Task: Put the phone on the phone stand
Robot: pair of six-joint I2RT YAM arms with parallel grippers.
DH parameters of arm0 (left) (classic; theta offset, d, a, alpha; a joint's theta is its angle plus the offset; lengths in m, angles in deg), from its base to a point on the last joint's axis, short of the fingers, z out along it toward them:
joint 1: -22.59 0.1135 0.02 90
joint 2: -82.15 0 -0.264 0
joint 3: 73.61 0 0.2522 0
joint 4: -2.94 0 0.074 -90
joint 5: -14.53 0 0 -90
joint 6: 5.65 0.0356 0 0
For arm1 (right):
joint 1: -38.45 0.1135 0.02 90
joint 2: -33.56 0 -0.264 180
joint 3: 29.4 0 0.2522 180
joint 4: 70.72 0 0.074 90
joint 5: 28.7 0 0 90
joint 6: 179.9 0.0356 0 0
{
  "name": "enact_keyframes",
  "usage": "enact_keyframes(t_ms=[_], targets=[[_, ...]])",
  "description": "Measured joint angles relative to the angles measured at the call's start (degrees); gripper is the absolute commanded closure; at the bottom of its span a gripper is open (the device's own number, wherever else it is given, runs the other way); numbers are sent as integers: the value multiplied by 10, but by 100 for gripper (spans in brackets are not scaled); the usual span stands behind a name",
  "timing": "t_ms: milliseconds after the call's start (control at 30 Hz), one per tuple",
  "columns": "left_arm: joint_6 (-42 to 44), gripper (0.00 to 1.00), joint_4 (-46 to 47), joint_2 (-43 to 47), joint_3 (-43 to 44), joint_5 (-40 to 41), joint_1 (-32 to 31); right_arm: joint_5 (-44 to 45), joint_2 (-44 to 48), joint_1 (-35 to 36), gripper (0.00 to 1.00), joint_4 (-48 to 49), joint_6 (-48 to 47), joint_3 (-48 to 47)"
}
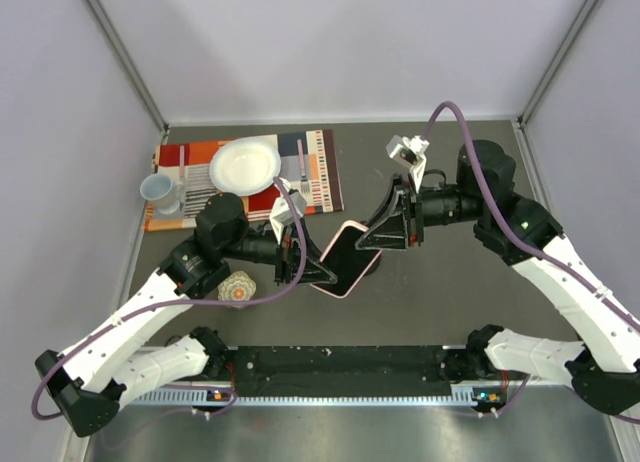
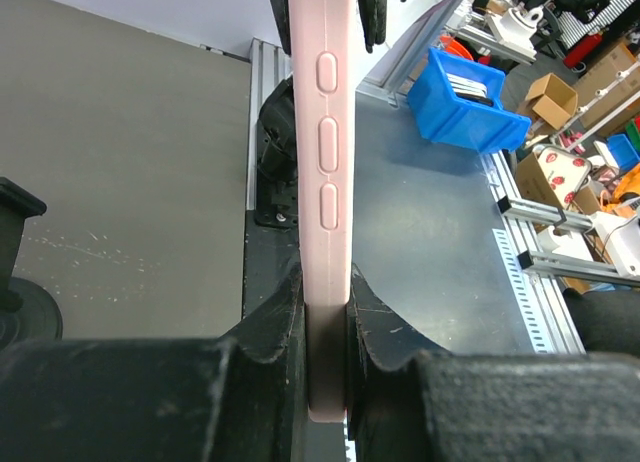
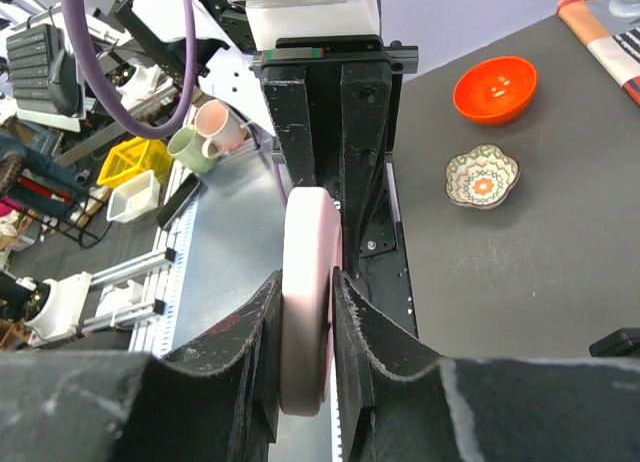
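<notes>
Top external view: white bowl and mug sat on placemat, far-left corner. Left gripper clamped one end of tilted phone, right gripper still part open around the other end, near worktop centre.

Bright, even light; soft shadows

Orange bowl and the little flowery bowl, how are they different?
The orange bowl is plain with a smooth round rim; the flowery bowl is patterned, with a wavy rim. The orange bowl looks bigger, even though it sits farther from the camera. Both stand upright and empty on the dark table.
</notes>
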State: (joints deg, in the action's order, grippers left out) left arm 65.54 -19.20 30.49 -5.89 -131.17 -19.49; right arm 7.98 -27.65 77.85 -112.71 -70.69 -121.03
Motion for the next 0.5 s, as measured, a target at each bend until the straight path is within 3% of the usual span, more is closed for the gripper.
enact_keyframes(t_ms=[133,300,500], targets=[[8,100,-9,-1,0,1,0,-1,-2,3,73,1,-1,6],[13,100,-15,-5,0,1,0,-5,-8,3,78,2,-5,6],[16,100,-23,-8,0,1,0,-11,-12,3,74,3,-11,10]])
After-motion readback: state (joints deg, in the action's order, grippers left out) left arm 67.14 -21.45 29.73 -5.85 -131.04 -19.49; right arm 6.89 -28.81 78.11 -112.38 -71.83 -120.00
